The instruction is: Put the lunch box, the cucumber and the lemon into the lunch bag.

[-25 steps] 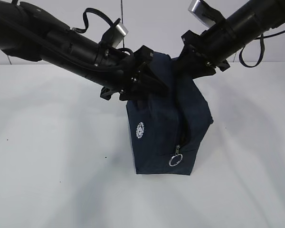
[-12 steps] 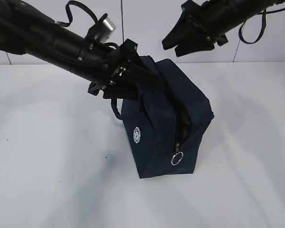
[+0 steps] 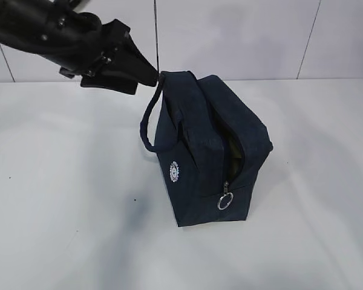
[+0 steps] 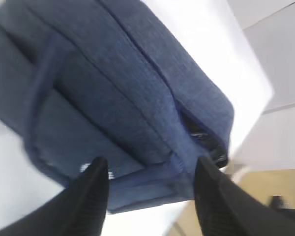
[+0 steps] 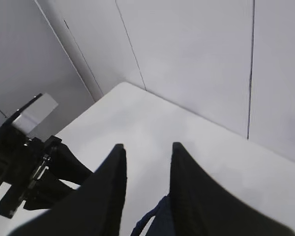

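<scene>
White desk (image 3: 60,199) | lunch bag (image 3: 212,151) released, settled mid-desk, zipper partly open | left gripper (image 4: 150,189) withdrawn, jaws wide, empty | right gripper (image 5: 146,162) lifted clear, jaws narrowly apart, empty | packing seems done.

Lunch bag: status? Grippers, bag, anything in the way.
Left gripper open, empty, above the lunch bag. Right gripper open, empty, out of exterior view. Bag upright on table, zipper part open, ring pull low. Nothing in the way.

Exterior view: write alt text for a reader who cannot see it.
A navy lunch bag stands on a white table, its zipper partly open with a ring pull hanging low. The left hand, above left, is beside one loop handle.
</scene>
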`<state>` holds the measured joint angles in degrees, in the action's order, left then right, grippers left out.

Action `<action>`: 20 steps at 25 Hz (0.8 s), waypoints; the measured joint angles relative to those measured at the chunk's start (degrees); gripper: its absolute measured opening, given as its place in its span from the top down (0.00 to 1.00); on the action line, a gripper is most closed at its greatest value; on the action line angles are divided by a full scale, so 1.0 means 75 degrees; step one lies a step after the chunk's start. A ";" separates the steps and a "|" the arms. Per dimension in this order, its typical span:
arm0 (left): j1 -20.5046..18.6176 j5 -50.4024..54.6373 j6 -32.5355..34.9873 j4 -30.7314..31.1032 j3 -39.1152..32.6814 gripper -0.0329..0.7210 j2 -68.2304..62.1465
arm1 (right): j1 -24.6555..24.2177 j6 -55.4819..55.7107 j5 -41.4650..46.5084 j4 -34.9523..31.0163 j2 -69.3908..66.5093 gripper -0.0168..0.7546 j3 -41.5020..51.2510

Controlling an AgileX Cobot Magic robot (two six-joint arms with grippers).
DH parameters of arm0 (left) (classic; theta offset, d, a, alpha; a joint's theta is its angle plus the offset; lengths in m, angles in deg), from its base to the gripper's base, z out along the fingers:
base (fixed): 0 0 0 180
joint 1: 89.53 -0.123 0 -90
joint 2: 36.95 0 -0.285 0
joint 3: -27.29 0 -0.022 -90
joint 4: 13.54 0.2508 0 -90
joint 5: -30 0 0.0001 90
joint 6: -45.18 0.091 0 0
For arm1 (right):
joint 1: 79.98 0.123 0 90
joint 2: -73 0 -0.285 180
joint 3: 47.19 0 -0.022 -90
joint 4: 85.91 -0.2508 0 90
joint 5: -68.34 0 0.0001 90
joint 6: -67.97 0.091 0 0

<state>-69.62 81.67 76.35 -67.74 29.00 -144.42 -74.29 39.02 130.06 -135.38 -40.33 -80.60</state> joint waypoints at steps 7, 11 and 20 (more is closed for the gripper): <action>0.0000 -0.0930 0.0000 0.1516 0.0000 0.47 0.0983 | 0.0000 -0.0961 -0.0401 -0.0035 0.1635 0.68 -0.0036; 0.0000 -0.1183 0.0000 0.1898 0.0000 0.47 0.1348 | 0.0000 -0.1458 -0.0540 -0.0182 0.2577 0.69 0.0424; 0.0000 -0.1246 0.0070 0.2298 0.0000 0.48 0.1932 | 0.0000 -0.2673 -0.1925 -0.0216 0.5165 0.69 0.4137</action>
<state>-69.62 72.32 76.88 -50.51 29.00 -129.93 -74.29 18.97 115.62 -137.00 -1.60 -49.57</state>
